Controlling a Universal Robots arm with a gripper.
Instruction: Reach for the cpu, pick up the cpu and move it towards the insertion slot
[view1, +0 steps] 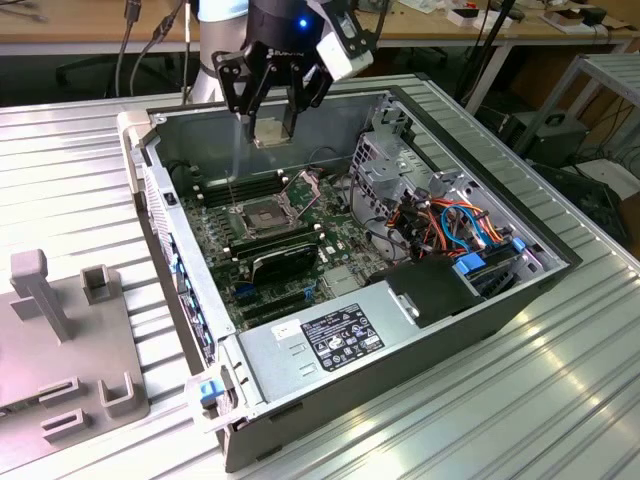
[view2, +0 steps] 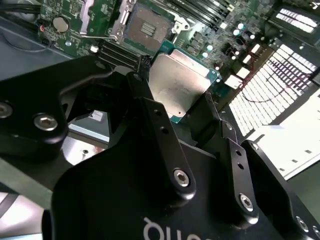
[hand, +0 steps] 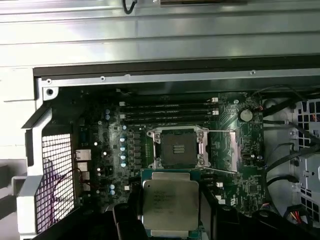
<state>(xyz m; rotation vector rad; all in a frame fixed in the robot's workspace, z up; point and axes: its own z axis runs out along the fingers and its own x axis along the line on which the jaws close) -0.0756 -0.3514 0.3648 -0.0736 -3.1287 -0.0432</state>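
cpu (view1: 270, 131) | clamped flat between the gripper (view1: 271, 118) fingers (view2: 150, 107), lifted over the open computer case (view1: 480, 300) | insertion slot (view1: 263, 214) below it at 6 o'clock in the exterior view, frame hinged up | memory slots (hand: 170, 112) beyond the socket

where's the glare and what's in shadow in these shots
Exterior view: ribbed metal table shines bright. Second wrist view: perforated case panel blown out white, end effector dark around the chip. First wrist view: chip lit, socket dim.
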